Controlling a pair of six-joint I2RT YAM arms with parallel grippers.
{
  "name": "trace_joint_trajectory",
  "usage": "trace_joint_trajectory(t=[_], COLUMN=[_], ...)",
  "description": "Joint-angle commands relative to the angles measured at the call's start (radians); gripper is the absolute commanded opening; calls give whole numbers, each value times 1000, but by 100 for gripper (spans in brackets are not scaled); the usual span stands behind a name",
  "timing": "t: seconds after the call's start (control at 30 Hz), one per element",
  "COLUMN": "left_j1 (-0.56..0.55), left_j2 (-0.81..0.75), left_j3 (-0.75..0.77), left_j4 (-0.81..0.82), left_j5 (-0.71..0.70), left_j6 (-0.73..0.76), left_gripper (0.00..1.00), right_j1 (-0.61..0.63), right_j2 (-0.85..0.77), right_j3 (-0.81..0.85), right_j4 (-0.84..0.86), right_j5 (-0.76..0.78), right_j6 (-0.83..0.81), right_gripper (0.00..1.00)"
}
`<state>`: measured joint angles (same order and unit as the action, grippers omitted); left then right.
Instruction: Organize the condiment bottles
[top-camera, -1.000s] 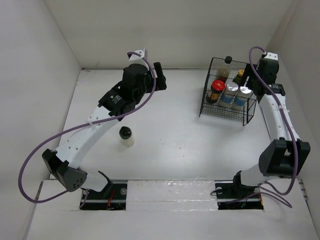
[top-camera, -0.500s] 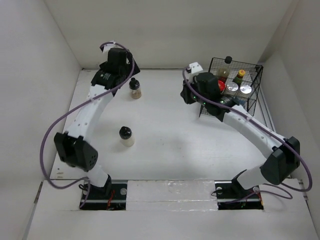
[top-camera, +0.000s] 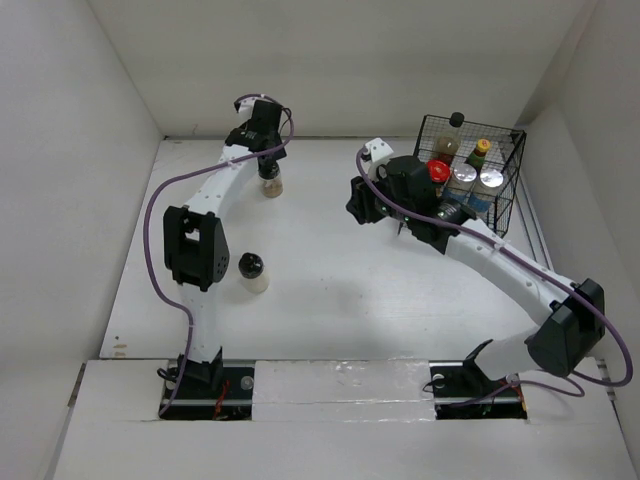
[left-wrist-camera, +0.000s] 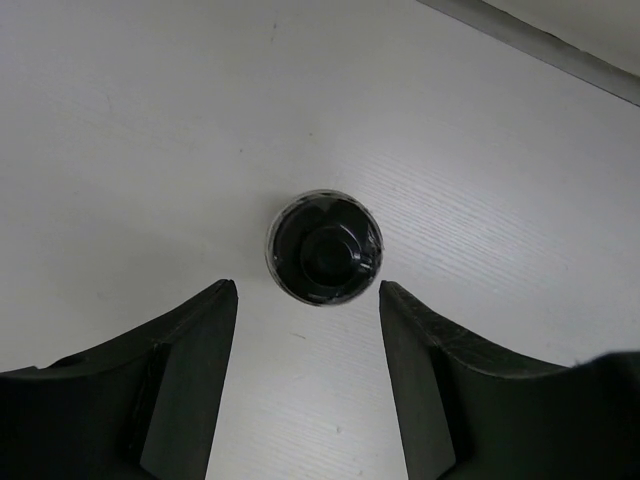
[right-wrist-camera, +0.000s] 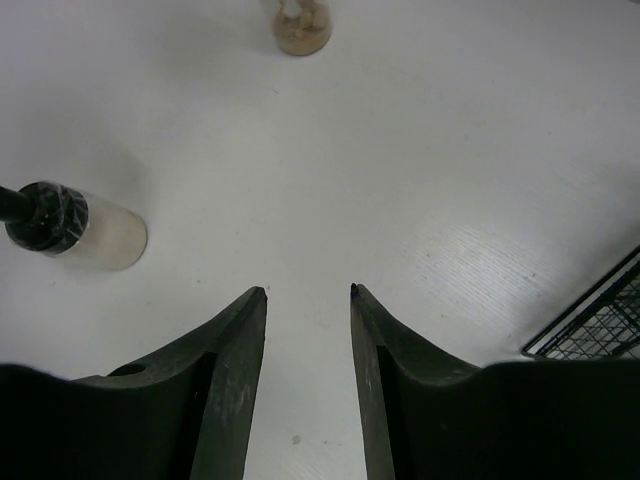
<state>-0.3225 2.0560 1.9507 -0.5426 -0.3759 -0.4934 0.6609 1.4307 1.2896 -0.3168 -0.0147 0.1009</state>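
A black-capped jar with brown contents (top-camera: 271, 183) stands at the back of the table. My left gripper (top-camera: 266, 160) hovers right above it, open and empty. In the left wrist view the jar's cap (left-wrist-camera: 324, 247) sits just ahead of the gripper (left-wrist-camera: 305, 288). A second black-capped jar with pale contents (top-camera: 253, 272) stands at mid-left. My right gripper (top-camera: 357, 203) is open and empty over the table centre, left of the basket; it also shows in the right wrist view (right-wrist-camera: 308, 290). That view shows the pale jar (right-wrist-camera: 75, 228) and the brown jar (right-wrist-camera: 302, 25).
A black wire basket (top-camera: 507, 205) at the back right holds a brown sauce bottle (top-camera: 455, 125), a yellow-capped bottle (top-camera: 480, 150), a red-lidded jar (top-camera: 437, 172) and two silver-capped shakers (top-camera: 463, 175). Its corner shows in the right wrist view (right-wrist-camera: 595, 320). White walls enclose the table.
My left gripper has swung to the back and now sits over the brown jar. My right arm has left the basket and moved left toward the table centre.
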Motion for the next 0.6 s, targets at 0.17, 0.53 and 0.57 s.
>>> trace_joint_trajectory(t=[0.17,0.53,0.57], left_j1=[20,20,20], left_j2=[96,136,136], left_j3=[158,182,182], left_j4=[-14,4,4], left_j5=[-26,-4,6], left_j6=[55,73,62], left_gripper=[53,46,45], right_j1=[-38,-57,-66], right_j2=[-81,-81,-81], right_j3=[-35,-35,-35], right_j4=[-4,-22,-22], right_j5=[16,27,27], right_j6=[-12,-12,-12], right_gripper=[45,45,45])
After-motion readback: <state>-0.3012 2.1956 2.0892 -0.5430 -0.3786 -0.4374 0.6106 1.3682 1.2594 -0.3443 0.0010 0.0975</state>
